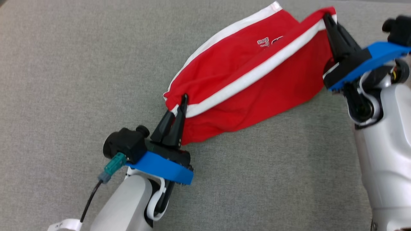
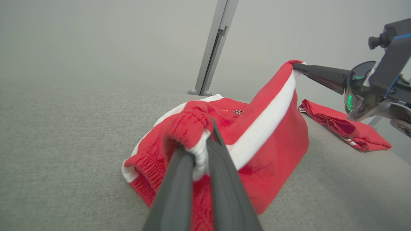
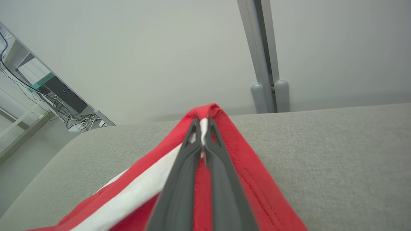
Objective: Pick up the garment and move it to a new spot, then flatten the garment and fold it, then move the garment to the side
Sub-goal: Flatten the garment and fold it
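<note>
Dark-fingered left gripper (image 1: 184, 98) pinches shut on the red white-striped fabric garment (image 1: 237, 70) at its elastic end, seven o'clock; right gripper (image 1: 326, 16) clamps the two o'clock corner. Between them it sags onto grey woven surface (image 1: 64, 64); its white logo (image 1: 269, 41) is unreadable.

No text is clear enough to read. A small white printed mark (image 1: 269, 41) sits on the red garment (image 1: 257, 102), between the left claw (image 1: 184, 98) and the right claw (image 1: 327, 16), nearer the right one. A fold hides part of it, and its characters are too small to make out.
</note>
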